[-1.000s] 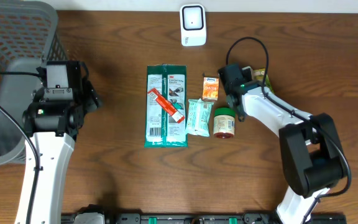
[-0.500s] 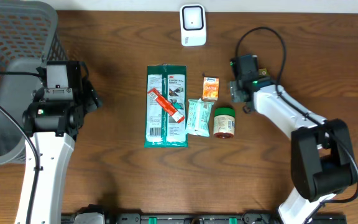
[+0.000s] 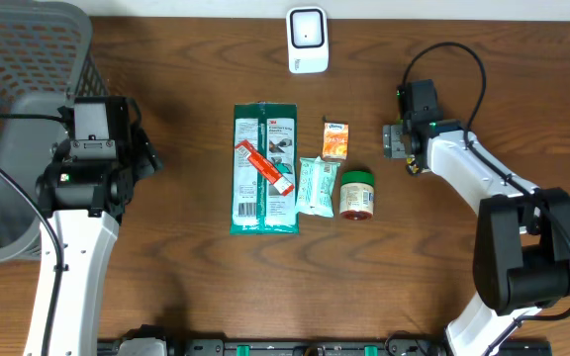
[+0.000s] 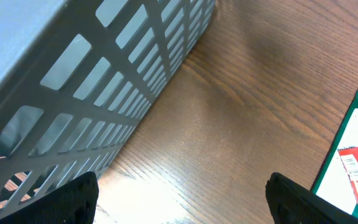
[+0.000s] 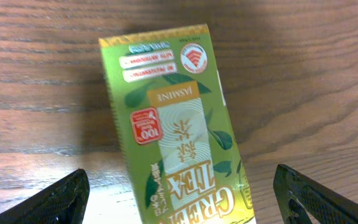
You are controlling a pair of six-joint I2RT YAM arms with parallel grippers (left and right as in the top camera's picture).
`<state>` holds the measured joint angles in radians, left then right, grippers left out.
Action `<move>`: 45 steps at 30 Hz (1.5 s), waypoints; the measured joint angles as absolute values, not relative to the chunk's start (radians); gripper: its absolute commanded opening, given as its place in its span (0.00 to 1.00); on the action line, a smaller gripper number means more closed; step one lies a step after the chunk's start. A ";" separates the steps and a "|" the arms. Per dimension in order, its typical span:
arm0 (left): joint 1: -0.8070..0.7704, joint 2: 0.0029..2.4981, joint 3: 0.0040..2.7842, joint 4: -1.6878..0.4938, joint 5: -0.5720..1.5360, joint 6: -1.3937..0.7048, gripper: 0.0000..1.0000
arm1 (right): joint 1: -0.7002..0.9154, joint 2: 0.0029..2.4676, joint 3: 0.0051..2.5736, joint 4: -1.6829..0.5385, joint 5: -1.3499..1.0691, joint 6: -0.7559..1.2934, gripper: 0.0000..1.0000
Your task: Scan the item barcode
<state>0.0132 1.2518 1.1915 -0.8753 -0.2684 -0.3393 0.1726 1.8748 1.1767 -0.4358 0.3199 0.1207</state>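
Observation:
A green jasmine tea box (image 5: 178,124) lies flat on the wooden table in the right wrist view. It sits between the wide-apart fingers of my right gripper (image 5: 185,205), which is open and apart from the box on both sides. From overhead, the right gripper (image 3: 401,146) hovers right of the orange box (image 3: 335,140) and hides the tea box. The white barcode scanner (image 3: 307,40) stands at the back centre. My left gripper (image 4: 182,199) is open over bare wood beside the basket, holding nothing.
A grey mesh basket (image 3: 28,40) fills the back left corner, close to the left arm. A large green wipes pack (image 3: 253,198) with a red tube (image 3: 265,166) on it, a small packet (image 3: 317,185) and a green-lidded jar (image 3: 356,193) lie mid-table.
The right gripper has opened and moved right and back, away from the jar and the orange box. The left arm has not moved.

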 measured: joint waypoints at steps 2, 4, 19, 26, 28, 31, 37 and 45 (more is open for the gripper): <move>0.013 1.252 1.192 -0.875 -0.268 -0.339 0.87 | 0.154 1.875 1.177 -0.448 0.288 0.120 0.88; 0.013 1.252 1.192 -0.875 -0.268 -0.339 0.87 | 0.128 1.877 1.177 -0.458 0.241 0.113 0.84; 0.013 1.252 1.192 -0.875 -0.268 -0.339 0.87 | 0.032 1.895 1.177 -0.528 -0.181 -0.012 0.68; 0.013 1.252 1.192 -0.875 -0.268 -0.339 0.87 | 0.033 1.877 1.181 -0.595 -0.255 -0.023 0.64; 0.013 1.252 1.192 -0.875 -0.268 -0.339 0.87 | 0.033 1.849 1.195 -0.594 -0.258 -0.008 0.54; 0.013 1.252 1.192 -0.875 -0.268 -0.339 0.87 | 0.033 1.795 1.219 -0.546 -0.266 0.018 0.29; 0.013 1.252 1.192 -0.875 -0.268 -0.339 0.87 | 0.039 1.770 1.246 -0.448 -0.278 0.074 0.34; 0.013 1.252 1.192 -0.875 -0.268 -0.339 0.87 | 0.070 1.947 1.249 -0.403 -0.303 0.102 0.35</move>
